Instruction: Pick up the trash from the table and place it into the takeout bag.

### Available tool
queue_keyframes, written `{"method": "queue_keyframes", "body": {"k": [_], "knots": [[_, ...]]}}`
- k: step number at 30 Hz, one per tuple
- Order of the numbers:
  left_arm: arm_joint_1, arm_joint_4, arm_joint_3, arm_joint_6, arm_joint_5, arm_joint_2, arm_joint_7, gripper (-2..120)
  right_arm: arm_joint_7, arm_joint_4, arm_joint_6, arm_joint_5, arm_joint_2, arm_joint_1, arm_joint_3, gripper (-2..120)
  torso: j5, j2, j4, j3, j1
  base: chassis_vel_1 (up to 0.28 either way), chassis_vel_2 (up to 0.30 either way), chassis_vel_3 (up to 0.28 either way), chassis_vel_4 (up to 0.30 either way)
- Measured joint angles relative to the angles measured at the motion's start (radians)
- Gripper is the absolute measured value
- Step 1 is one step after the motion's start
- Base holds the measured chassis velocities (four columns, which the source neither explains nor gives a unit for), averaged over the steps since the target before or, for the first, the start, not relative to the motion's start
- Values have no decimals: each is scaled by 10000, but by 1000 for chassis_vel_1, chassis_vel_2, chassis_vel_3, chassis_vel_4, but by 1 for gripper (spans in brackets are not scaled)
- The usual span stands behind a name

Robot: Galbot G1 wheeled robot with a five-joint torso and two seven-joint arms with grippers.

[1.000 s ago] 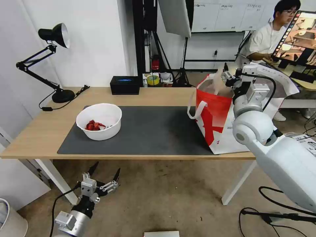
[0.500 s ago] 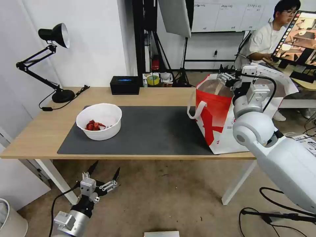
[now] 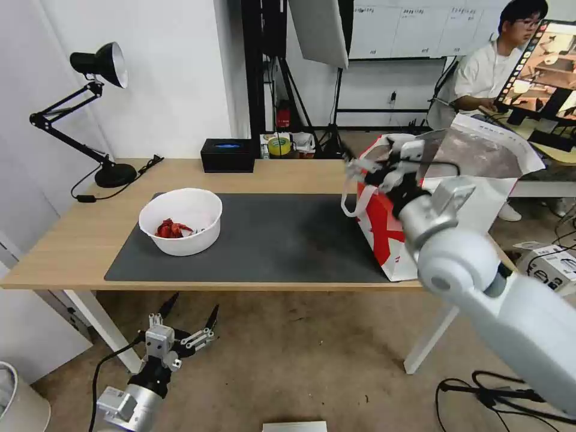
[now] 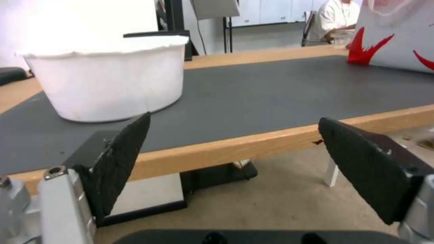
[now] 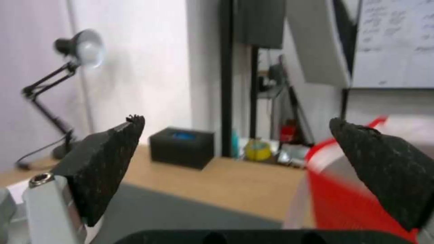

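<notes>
Bowl (image 3: 180,221) with red scraps sits on the left part of the grey mat (image 3: 270,240) on the table (image 3: 72,240), up at about 12 o'clock from the left gripper (image 3: 187,313), which hangs below the table's front edge with its fingers spread and empty. Far over at 3 o'clock from the bowl stands the bag (image 3: 390,222), at the mat's right end. The right gripper (image 3: 367,167) hovers at the bag's upper left rim, fingers spread wide, nothing between them.
</notes>
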Motion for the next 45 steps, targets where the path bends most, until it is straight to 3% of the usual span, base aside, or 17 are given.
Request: {"method": "queue_keyframes", "body": {"k": [15,18,24,32,45], "knots": [[236,-149,-156,-265,227,-322,18,100,-642,1209,290,-1488,-70,-3634,885,100,2,0,-1,0,0,0,0,0,0],[329,-151,-159,-342,335,-402,41,100,-1030,1110,928,-2782,394,-5463,1275,100,1,0,-2,-1,-1,0,0,0,0],[422,-237,-199,-385,358,-414,57,100,-1343,733,1844,-4061,1179,-6959,1451,100,1,0,-2,-1,-1,0,0,0,0],[552,-339,-271,-432,390,-456,66,100,-1026,282,2588,-5430,2105,-8105,1431,100,0,1,-1,0,-1,0,0,0,0],[705,-423,-278,-532,544,-617,237,100,-739,-14,2653,-5917,2599,-8702,1446,100,0,0,0,0,0,0,0,0,0]]}}
